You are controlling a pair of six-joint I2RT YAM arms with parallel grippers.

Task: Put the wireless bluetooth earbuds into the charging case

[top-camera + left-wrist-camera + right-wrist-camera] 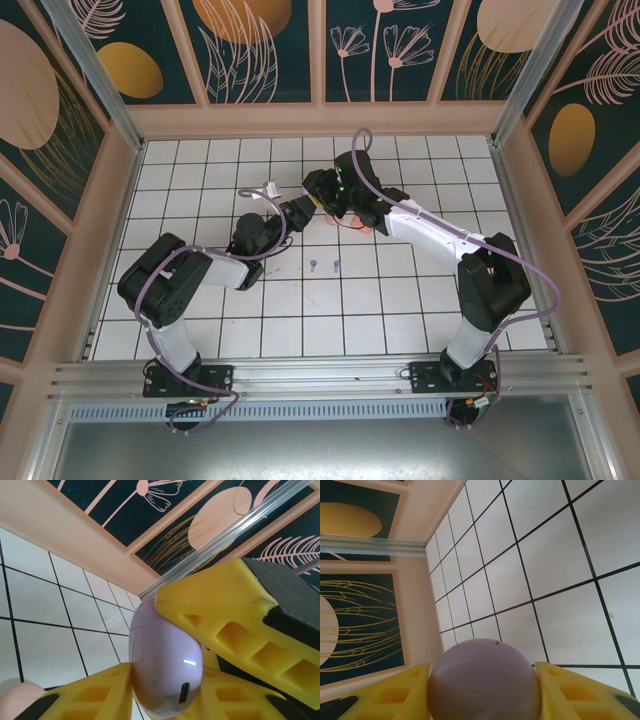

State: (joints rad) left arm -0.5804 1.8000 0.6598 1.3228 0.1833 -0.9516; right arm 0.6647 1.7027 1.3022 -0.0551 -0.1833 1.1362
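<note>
The lilac charging case [160, 650] is held up off the white tiled desk [400, 300], about midway across it and toward the far wall, where the 2 arms meet nose to nose. The right gripper [482, 675] holds it: in the right wrist view the rounded shell [485, 680] sits wedged between the 2 yellow fingers [395, 695], touching both. The left gripper [167, 680] comes at it from the other side, narrowed onto the case, with 1 lower finger [90, 695] against its side and the dark charging slot facing the camera. A yellow finger of the right gripper, with its black pad, lies across the top of the case there and blocks much of that view. From above, the left gripper [308, 210] and right gripper [330, 200] crowd together so closely that the case itself is hidden between them. 2 small lilac-blue earbuds [313, 266] lie on the desk nearer the arm bases, side by side but apart, with nothing lying on the tiles around them. A small white item [270, 188] rests just left of the left gripper. A pink-orange patch [364, 226] shows beside the right arm, too covered to make out. A pale pink rounded shape [20, 700] sits at the lower corner of the left wrist view. Dark wall panels [260, 45] with peach plant patterns enclose the desk.
</note>
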